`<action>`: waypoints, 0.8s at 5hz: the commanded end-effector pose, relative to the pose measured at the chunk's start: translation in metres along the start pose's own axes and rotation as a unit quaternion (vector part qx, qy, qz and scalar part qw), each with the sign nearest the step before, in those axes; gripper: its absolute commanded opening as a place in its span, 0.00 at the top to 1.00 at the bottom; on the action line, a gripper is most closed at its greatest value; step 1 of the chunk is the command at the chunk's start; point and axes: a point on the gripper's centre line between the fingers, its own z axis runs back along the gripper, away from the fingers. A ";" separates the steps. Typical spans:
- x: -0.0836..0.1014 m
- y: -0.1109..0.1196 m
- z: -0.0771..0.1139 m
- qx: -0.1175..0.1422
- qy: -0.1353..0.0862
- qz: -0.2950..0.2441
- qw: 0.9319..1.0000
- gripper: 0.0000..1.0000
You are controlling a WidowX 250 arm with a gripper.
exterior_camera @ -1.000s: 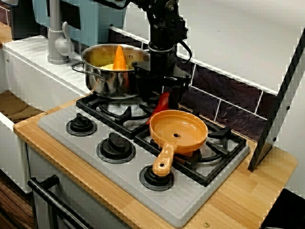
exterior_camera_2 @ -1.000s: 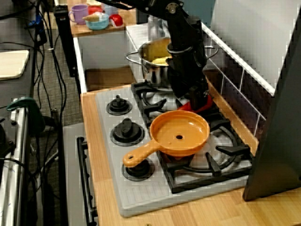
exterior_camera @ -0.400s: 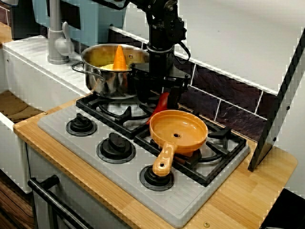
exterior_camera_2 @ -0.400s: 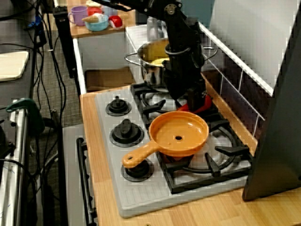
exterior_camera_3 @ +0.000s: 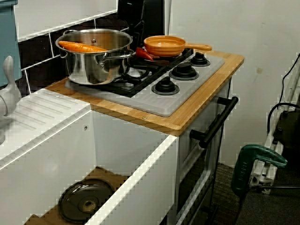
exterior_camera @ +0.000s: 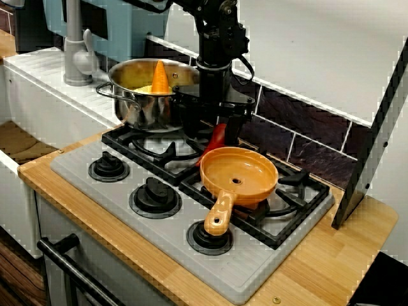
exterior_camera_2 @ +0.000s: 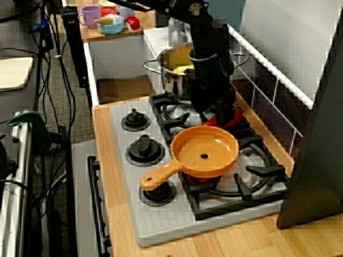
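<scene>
While end effector [exterior_camera: 214, 127] sits over red pepper [exterior_camera: 218, 138], grip unclear, steel pot [exterior_camera: 137, 107] holds carrot [exterior_camera: 159, 78], orange pan [exterior_camera: 255, 173] adjacent.

Tight gap between steel pot [exterior_camera: 143, 95] and orange pan [exterior_camera: 239, 175] (red pepper [exterior_camera: 218, 135] lying there)

Red veg [exterior_camera: 218, 136] — orange pan [exterior_camera: 250, 169]

Mostly hidden behind gripper [exterior_camera: 211, 126] and pan [exterior_camera: 250, 171]: red item [exterior_camera: 216, 141], perhaps pepper; jaws unseen.
</scene>
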 end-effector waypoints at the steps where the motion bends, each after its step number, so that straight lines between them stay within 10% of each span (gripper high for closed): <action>1: 0.010 -0.003 0.024 -0.022 -0.024 0.021 0.999 0.00; 4: 0.010 -0.007 0.023 -0.019 -0.029 0.039 0.999 0.00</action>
